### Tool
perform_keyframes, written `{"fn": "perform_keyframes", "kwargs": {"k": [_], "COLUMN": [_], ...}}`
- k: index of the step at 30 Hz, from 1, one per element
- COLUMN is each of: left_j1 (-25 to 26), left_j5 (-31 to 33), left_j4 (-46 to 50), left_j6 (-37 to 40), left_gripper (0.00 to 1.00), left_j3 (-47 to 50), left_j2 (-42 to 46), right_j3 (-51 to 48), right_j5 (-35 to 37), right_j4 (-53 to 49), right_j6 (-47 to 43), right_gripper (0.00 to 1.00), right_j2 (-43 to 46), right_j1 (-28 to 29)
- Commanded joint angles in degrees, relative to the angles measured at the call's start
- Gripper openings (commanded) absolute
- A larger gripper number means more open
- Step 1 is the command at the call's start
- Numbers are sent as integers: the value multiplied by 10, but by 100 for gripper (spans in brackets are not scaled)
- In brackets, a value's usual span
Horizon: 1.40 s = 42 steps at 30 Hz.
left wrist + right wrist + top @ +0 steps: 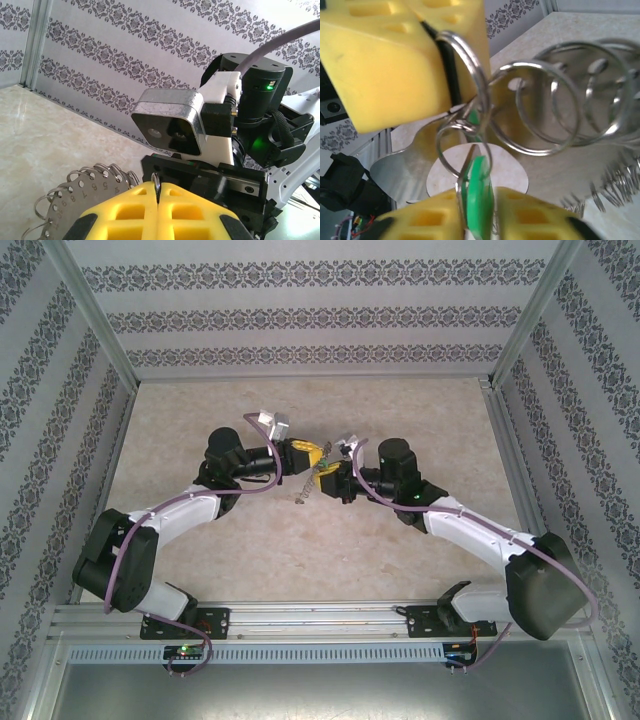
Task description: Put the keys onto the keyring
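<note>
Key [481,185] with a green plastic head stands between the yellow fingers of the right gripper [479,212]. The fingers are parted on both sides of it, so I judge that it is not gripped. A small steel ring [438,145] sits at the top of the key and overlaps the keyring [475,67]. I cannot tell if it is already threaded on.

The keyring is a thin steel loop, pinched edge-on between the closed fingers of the left gripper [156,192]. More steel rings [560,100] and a metal plate with numbered holes [75,200] hang from the same bunch.

To do this step well, I think the left gripper must hold the loop steady while the right one moves the key only slowly along the wire. The right gripper should not back away until the small ring has clearly passed onto the loop. The hanging bunch may swing and pull the wire away.

From above, both arms reach inward with their elbows out to the sides. The forearms meet over the middle of the table [300,570], and the grippers face each other tip to tip, raised above its surface.
</note>
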State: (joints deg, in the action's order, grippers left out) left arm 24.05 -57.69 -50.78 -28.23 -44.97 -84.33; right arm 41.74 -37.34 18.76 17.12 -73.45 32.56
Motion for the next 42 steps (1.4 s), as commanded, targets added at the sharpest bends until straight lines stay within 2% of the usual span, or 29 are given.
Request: {"fn": "perform_keyframes", "kwargs": {"k": [1,7,13,22,30,35,42], "left_j1": [6,6,6,6,6,6,6], "left_j5": [6,10,19,47,67,73,73], "left_j4": [-65,-78,-101,-120,-197,-233,-237], "left_j6": [-13,-17,-25,-36,-89,-112,-119], "left_gripper": [0,0,0,0,0,0,0], "left_j3": [8,9,13,23,37,42,37], "left_j2": [-1,-7,-13,-14,-36,-49,-52], "right_j3": [-24,-70,-82,-72,-62,-57,-53], "right_j5": [-4,26,84,95,65,61,61], "right_j4": [33,30,59,189,320,349,366], "right_j6": [21,50,105,214,303,318,321], "right_gripper": [39,52,54,48,41,35,34], "right_j2": [39,127,178,127,43,6,-20], "right_j1": [-13,-39,-49,-50,-49,-40,-30]}}
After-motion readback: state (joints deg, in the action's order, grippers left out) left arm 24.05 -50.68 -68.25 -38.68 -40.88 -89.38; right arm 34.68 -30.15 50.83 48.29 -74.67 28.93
